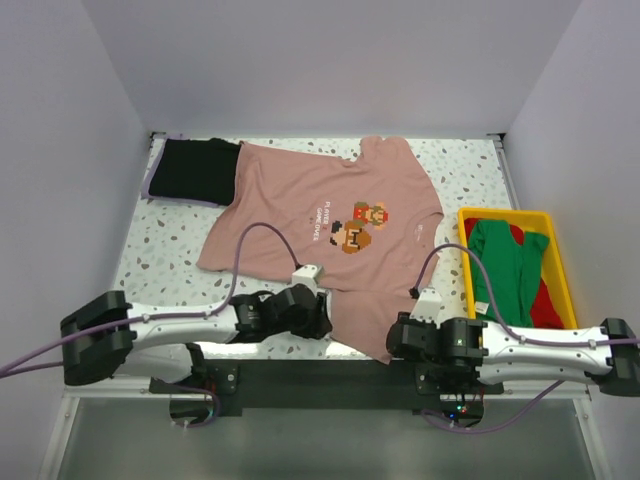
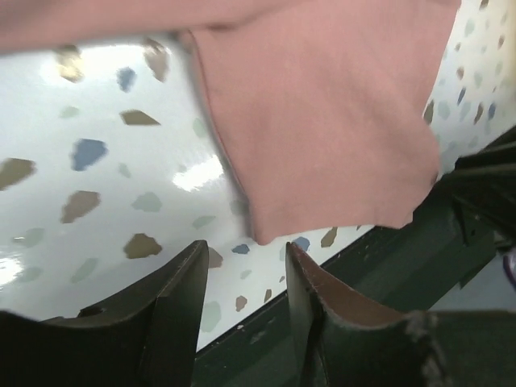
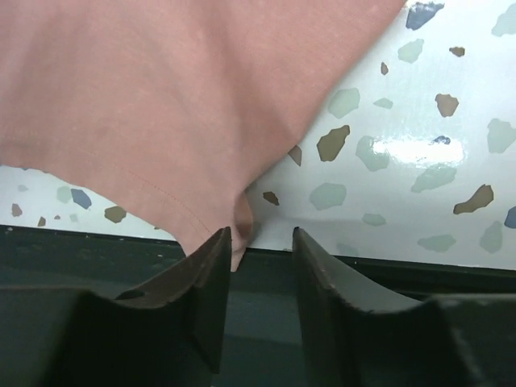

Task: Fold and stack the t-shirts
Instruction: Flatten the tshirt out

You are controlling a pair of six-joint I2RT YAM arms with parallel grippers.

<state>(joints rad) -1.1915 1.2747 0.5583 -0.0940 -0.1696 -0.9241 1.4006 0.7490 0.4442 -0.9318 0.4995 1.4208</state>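
The dusty-pink t-shirt [image 1: 300,215] lies spread flat, print side up, across the middle of the table. Its near hem reaches the front edge. My left gripper [image 1: 318,322] sits low at that hem's left corner. In the left wrist view the gripper [image 2: 246,258] is open, with the pink corner [image 2: 322,121] just beyond its tips and nothing between them. My right gripper [image 1: 393,343] is at the hem's right corner. It [image 3: 262,242] is open too, and the pink hem tip [image 3: 239,242] brushes the left finger. A black t-shirt [image 1: 195,170] lies folded at the back left.
A yellow bin [image 1: 505,213] stands at the right edge, holding a green t-shirt [image 1: 505,265] over a red one [image 1: 547,310]. The table's dark front rail [image 3: 379,278] runs right under both grippers. White walls close in the back and both sides.
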